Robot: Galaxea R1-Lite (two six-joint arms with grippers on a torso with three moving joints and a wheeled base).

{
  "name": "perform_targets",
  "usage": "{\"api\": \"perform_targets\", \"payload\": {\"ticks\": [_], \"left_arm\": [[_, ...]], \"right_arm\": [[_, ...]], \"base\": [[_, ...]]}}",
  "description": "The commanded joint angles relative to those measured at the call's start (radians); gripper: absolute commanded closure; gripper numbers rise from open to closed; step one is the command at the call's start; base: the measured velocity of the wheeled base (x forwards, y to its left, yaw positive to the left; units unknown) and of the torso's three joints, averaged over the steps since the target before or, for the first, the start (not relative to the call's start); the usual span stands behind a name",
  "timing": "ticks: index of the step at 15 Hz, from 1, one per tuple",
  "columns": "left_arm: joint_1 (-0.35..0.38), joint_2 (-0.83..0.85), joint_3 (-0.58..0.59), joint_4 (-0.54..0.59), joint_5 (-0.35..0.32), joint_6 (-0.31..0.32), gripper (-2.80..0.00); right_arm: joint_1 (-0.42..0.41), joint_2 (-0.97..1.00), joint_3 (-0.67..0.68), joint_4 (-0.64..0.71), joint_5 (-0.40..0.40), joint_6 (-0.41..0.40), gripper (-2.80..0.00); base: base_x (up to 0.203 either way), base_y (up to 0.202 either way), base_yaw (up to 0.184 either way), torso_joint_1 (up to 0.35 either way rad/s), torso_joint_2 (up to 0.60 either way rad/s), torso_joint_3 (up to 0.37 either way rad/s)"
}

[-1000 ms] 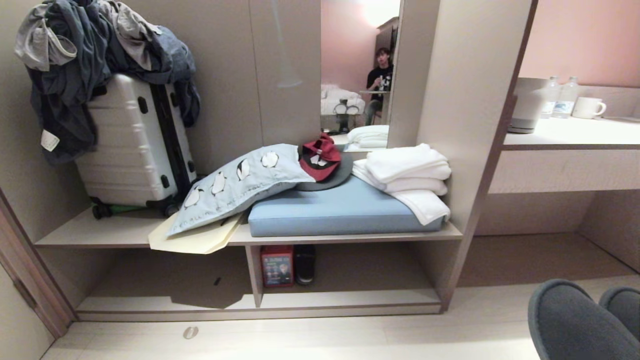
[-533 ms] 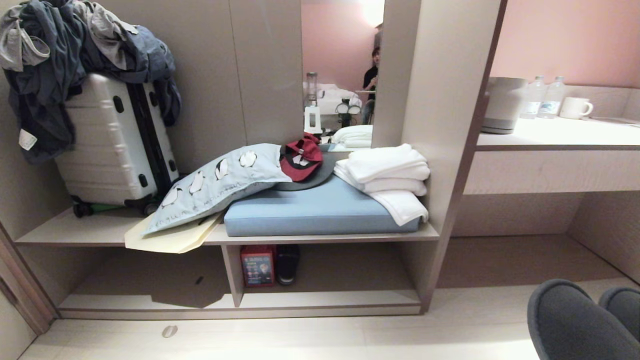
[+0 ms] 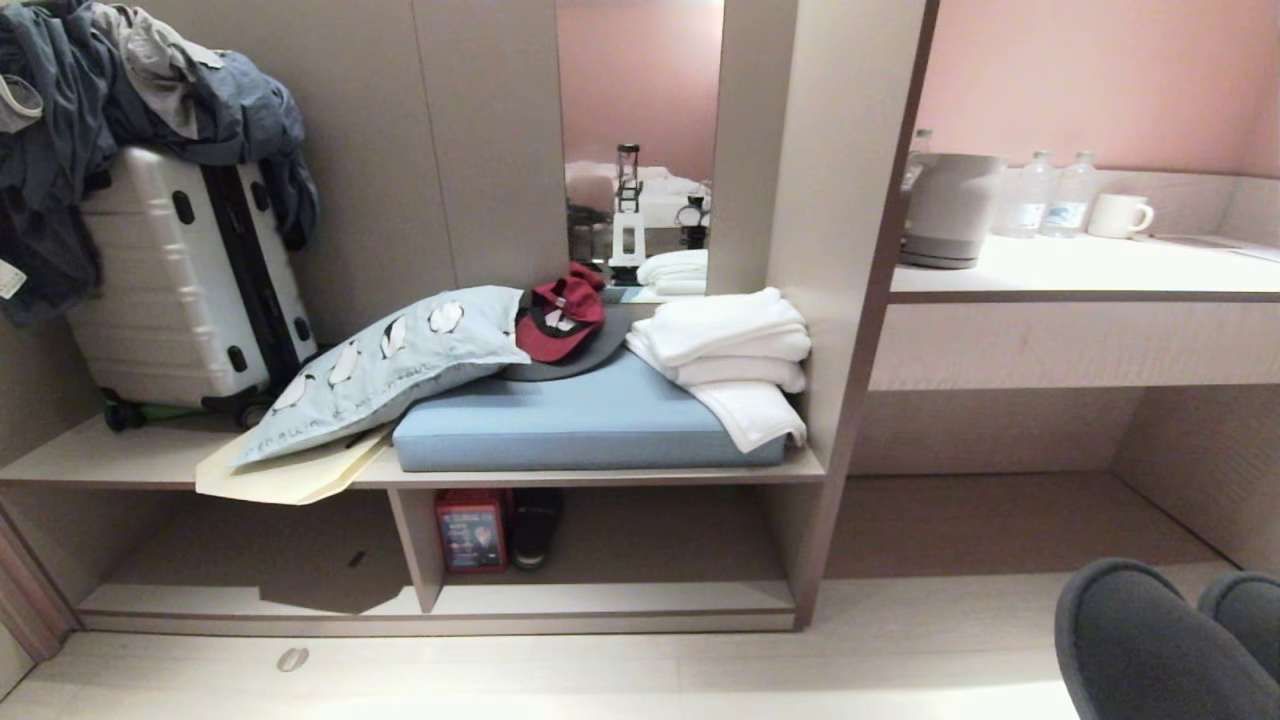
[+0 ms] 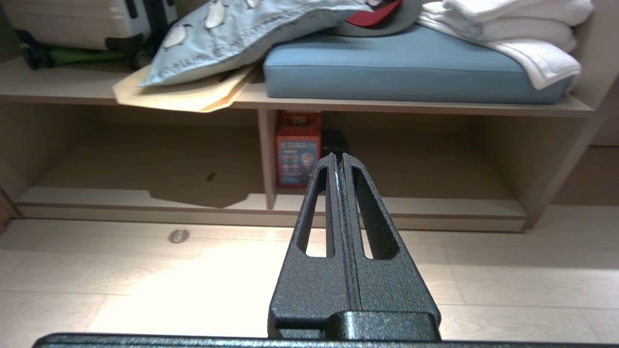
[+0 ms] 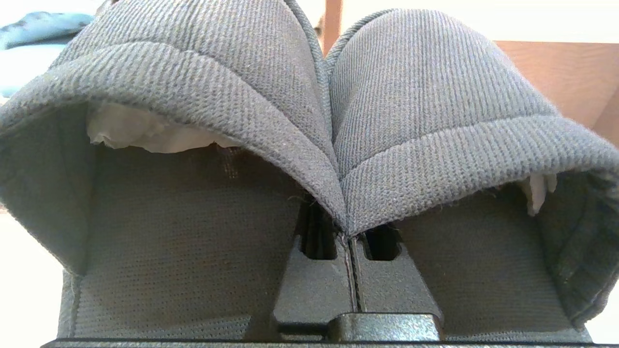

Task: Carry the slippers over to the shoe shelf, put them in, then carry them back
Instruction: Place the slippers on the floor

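The slippers [image 5: 309, 121], a dark charcoal-grey fabric pair with rounded closed toes, are carried side by side by the right gripper [image 5: 350, 232], whose jaws are pressed together on the inner edges of the two uppers where they meet; white paper stuffing shows inside each toe. In the head view the toes of the pair [image 3: 1160, 640] rise at about 4 o'clock, above the pale plank floor [image 3: 640, 680] and well apart from the shoe shelf [image 3: 600, 600], the low cubby of grey-beige board at about 7 o'clock. Inside that cubby, just beside its upright divider, stand a red box [image 3: 469, 530] and a lone black shoe [image 3: 535, 528] touching it on the far side from the divider. On the bench board above lie a blue cushion [image 3: 580, 425], a penguin-print pillow [image 3: 385, 365] resting over a manila envelope [image 3: 285, 475], a red cap [image 3: 560, 320] and a stack of white towels [image 3: 735, 355]. At 10 o'clock a white suitcase [image 3: 185, 280] stands with dark clothes [image 3: 130, 90] heaped on it. At 2 o'clock a desk top [image 3: 1090, 270] bears a kettle [image 3: 950, 210], two water bottles [image 3: 1050, 195] and a white mug [image 3: 1115, 215]. The left gripper [image 4: 338, 162] is empty, jaws closed tight together, and points toward the cubby's divider, held above the floor.
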Motion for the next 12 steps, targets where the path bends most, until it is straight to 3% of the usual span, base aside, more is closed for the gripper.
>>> {"api": "perform_targets", "payload": {"ticks": [1, 12], "left_arm": [[0.0, 0.002, 0.0, 0.0, 0.001, -0.001, 0.0], [0.0, 0.0, 0.0, 0.0, 0.001, -0.001, 0.0]], "right_arm": [[0.0, 0.001, 0.0, 0.0, 0.0, 0.0, 0.0], [-0.001, 0.001, 0.0, 0.0, 0.0, 0.0, 0.0]], "base": [[0.0, -0.199, -0.001, 0.001, 0.0, 0.005], [0.0, -0.187, 0.003, 0.002, 0.0, 0.002]]}}
